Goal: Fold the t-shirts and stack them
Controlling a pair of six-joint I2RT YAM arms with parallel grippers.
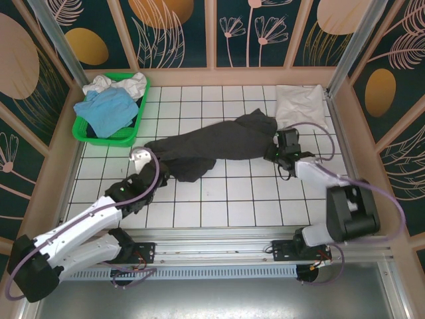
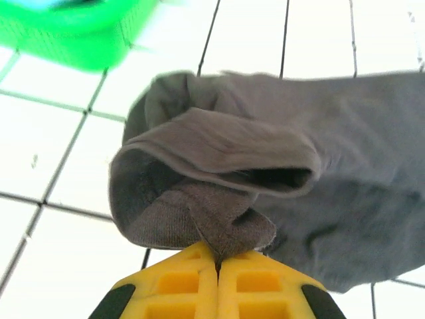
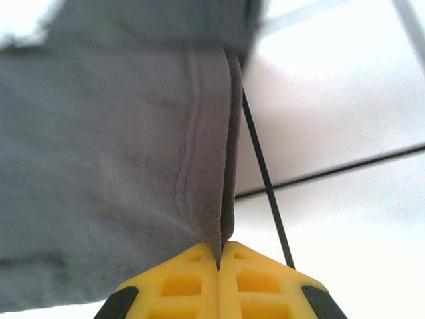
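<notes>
The charcoal-black t-shirt point(image 1: 212, 144) lies stretched across the middle of the tiled table, from left of centre to upper right. My left gripper point(image 1: 157, 170) is shut on its left end; the wrist view has the yellow fingers point(image 2: 199, 279) pinching a bunched fold of the dark cloth point(image 2: 219, 226). At the shirt's right end my right gripper point(image 1: 275, 147) is shut too, its fingers point(image 3: 199, 282) clamped on a hemmed edge point(image 3: 209, 193). A folded white t-shirt point(image 1: 300, 105) rests at the back right. A light blue t-shirt point(image 1: 109, 109) and a white one point(image 1: 123, 84) lie in the basket.
The green plastic basket point(image 1: 131, 135) stands at the back left corner, close to the shirt's left end; its wall point(image 2: 80, 40) is blurred in the left wrist view. Patterned walls stand at the table's back and sides. White tiles lie bare in front of the shirt.
</notes>
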